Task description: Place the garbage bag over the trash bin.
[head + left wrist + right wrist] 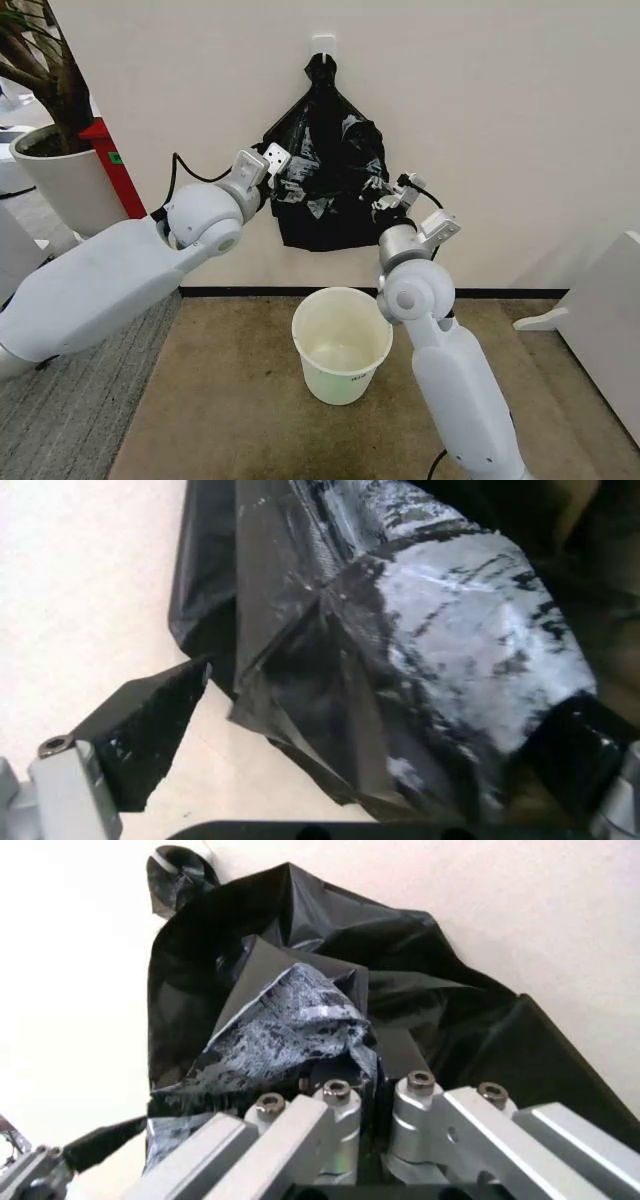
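Note:
A crinkly glossy black garbage bag (322, 165) hangs in front of a smoother black bundle (325, 228) that is knotted onto a wall hook (322, 44). My left gripper (282, 180) is at the bag's left side. It is open, and in the left wrist view a fold of the bag (400, 667) lies between its wide-spread fingers (140, 742). My right gripper (384, 196) is at the bag's right side. In the right wrist view it (378, 1065) is shut on a crumpled fold of the bag (290, 1027). The cream-white trash bin (342, 345) stands on the floor below, with nothing in it.
A large white plant pot (70, 185) and a red object (115, 165) stand at the far left by the wall. White furniture (600, 320) is at the right. The bin sits on brown carpet (220, 400), with grey carpet to the left.

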Available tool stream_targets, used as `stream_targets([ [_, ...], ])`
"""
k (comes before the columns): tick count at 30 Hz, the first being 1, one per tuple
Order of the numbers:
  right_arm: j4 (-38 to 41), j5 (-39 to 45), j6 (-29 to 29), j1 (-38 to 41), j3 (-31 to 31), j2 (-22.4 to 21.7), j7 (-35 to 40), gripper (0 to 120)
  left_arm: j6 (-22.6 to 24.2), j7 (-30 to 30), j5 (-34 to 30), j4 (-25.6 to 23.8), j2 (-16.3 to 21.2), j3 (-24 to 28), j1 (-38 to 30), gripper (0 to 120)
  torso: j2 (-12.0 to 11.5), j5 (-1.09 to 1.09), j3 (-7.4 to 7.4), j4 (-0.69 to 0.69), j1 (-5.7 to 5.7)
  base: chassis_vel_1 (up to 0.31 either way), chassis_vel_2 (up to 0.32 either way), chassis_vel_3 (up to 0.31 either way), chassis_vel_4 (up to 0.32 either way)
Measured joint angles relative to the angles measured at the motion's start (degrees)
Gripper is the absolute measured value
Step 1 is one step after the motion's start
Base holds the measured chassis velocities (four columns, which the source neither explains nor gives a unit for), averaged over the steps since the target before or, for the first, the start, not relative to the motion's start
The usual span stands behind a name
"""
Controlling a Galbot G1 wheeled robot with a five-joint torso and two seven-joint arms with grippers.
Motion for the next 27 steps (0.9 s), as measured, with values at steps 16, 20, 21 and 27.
stream_targets([
  [16,1.44,0.94,0.05,-0.95,1.32,-0.73,-0.31,0,-0.38,-10.68,-9.73,1.33,-2.01,-0.07,-1.05,63,0.0,0.0,0.0,0.01,0.0,0.0,0.0,0.0,0.0],
  [20,1.47,1.05,0.16,-1.13,1.63,-0.66,-0.3,0,-4.54,-14.07,-14.37,2.36,-3.8,-2.12,-0.86,46,0.0,0.0,0.0,-0.01,0.0,0.0,0.0,0.0,0.0],
  [21,1.47,1.05,0.16,-1.13,1.63,-0.66,-0.3,0,-4.54,-14.07,-14.37,2.36,-3.8,-2.12,-0.86,46,0.0,0.0,0.0,-0.01,0.0,0.0,0.0,0.0,0.0],
  [27,1.02,2.49,0.19,-0.59,2.05,-0.46,0.04,0,-9.81,-19.17,-22.05,1.84,-5.23,-4.75,0.57,21,0.0,0.0,0.0,0.0,0.0,0.0,0.0,0.0,0.0],
])
